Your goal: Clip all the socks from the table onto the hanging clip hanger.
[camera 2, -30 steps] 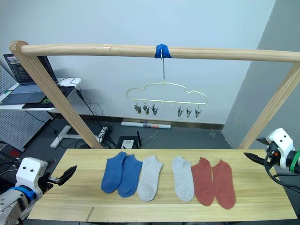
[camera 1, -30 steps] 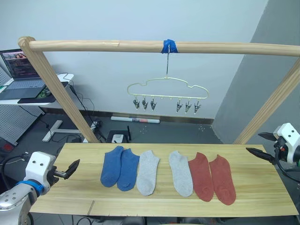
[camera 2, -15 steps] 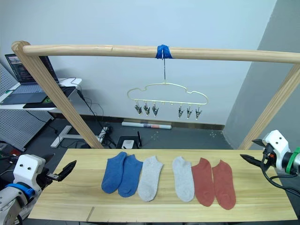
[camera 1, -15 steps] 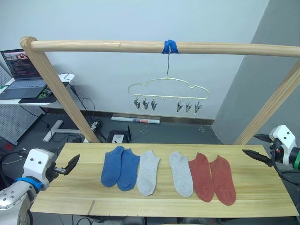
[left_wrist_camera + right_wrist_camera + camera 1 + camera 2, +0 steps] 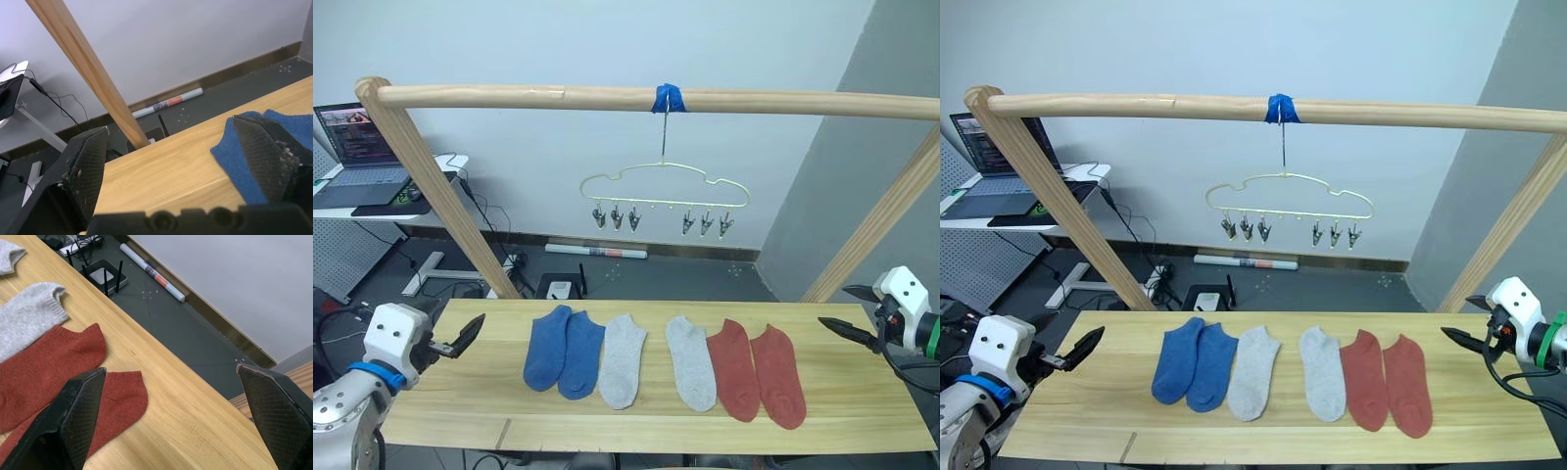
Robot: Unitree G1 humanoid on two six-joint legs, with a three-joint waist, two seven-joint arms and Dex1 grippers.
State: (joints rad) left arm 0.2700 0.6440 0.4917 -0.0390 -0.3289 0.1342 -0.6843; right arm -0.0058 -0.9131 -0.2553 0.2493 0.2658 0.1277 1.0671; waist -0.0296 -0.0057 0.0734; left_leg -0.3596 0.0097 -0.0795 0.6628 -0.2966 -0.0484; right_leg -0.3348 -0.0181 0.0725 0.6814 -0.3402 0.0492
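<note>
Six socks [image 5: 662,364] lie in a row mid-table [image 5: 862,406]; clip hanger [image 5: 663,193] hangs empty above. Left gripper [image 5: 462,338] and right gripper [image 5: 847,311] wait at opposite table ends, fingers apart. Step: first pickup. Next: reach for an end sock.

Six socks [image 5: 663,364] lie in a row across the middle of the table [image 5: 460,411], in three side-by-side pairs. The clip hanger [image 5: 664,191] hangs from the pole [image 5: 509,96] above and behind them. Left claw [image 5: 460,336] sits over the table's left end, right claw [image 5: 847,313] at its right end, both well apart from the socks.
</note>
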